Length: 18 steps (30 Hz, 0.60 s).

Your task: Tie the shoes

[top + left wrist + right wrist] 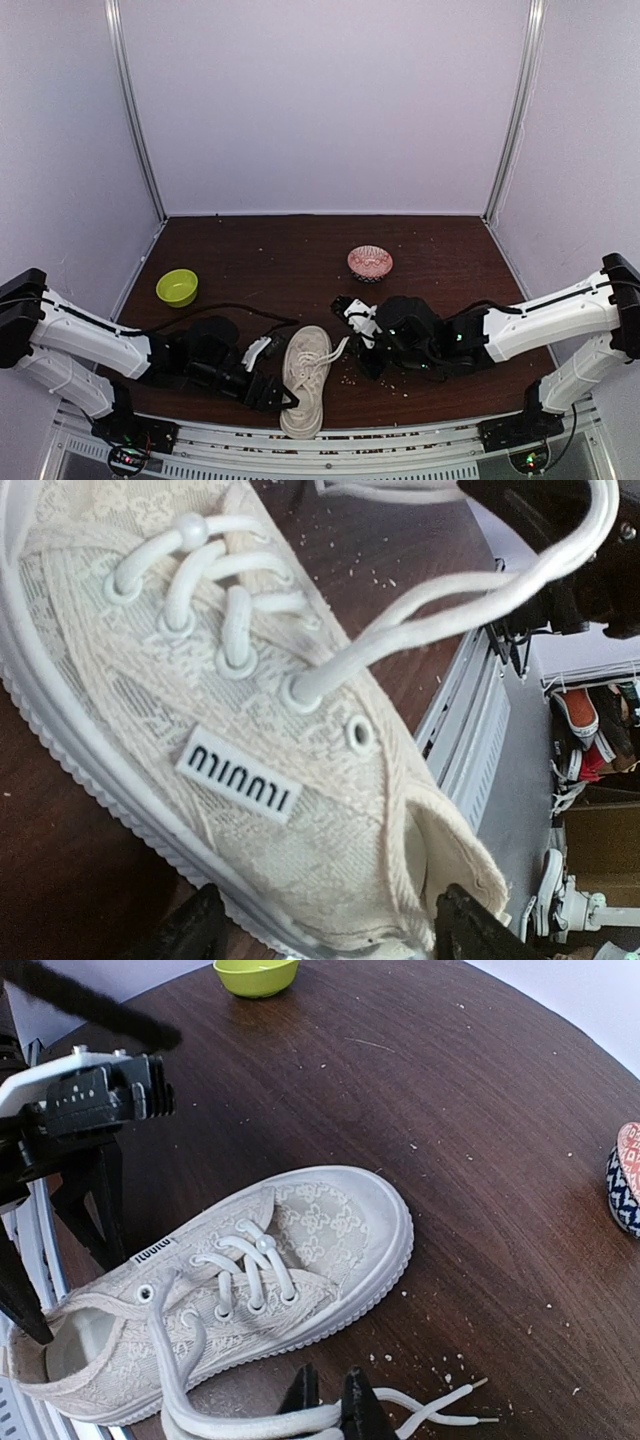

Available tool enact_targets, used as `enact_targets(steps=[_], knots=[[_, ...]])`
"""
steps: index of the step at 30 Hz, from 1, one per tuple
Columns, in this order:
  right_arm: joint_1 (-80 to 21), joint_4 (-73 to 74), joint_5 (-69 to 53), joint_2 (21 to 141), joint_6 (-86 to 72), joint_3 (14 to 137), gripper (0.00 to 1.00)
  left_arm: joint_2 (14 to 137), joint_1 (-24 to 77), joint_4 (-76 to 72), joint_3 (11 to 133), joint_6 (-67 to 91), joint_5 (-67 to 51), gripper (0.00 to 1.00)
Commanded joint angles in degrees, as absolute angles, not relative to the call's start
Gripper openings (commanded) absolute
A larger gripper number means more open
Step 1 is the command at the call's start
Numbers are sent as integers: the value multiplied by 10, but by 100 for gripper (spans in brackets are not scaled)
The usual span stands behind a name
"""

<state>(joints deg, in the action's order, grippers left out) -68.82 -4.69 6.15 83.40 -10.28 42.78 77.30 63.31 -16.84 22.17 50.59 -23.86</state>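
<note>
1. The shoe (305, 385) sits sole-down on the table (260, 255). It is nearer the arms than the green bowl (177, 287) and to that bowl's right, with its heel by the near edge.
2. Its long axis runs near to far. The toe points away from the arm bases and leans slightly further from the green bowl than the heel does. This probably suits the job, since each arm meets one side of the lacing.
3. The lace (450, 600) crosses the lower eyelets, then rises clear of the tongue as two strands side by side, drawn away from the green bowl. No knot or bow shows, so tying looks barely begun.
4. The right gripper (330, 1385) is on the side of the shoe away from the green bowl. Its fingers are nearly together with the lace pinched between them, and the free ends trail onto the table. Held up like this, the strands likely stay taut and ready to cross.
5. The left gripper (328, 910) is between the green bowl and the shoe, with its jaws wide apart astride the heel end. I cannot tell whether either finger presses. It is probably placed to stop the shoe sliding.
6. A patterned bowl (370, 263) sits well to the right of the green bowl, apart from the work.
</note>
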Motion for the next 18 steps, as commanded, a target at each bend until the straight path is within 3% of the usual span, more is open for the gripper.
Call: enact_targets(steps=[1,5,9,13,18], knots=[[-694,-42,115,818,-145,414,14,719,639,-92,272,458,-166,75],[-694,-55,174,766,-180,377,31,655,627,55,317,409,-80,79],[-689,-63,244,690,-224,323,49,630,591,78,345,371,-76,81],[-662,-61,255,636,-281,276,57,685,576,88,415,323,-110,76],[-623,-65,188,619,-339,238,63,813,575,136,544,261,-165,64]])
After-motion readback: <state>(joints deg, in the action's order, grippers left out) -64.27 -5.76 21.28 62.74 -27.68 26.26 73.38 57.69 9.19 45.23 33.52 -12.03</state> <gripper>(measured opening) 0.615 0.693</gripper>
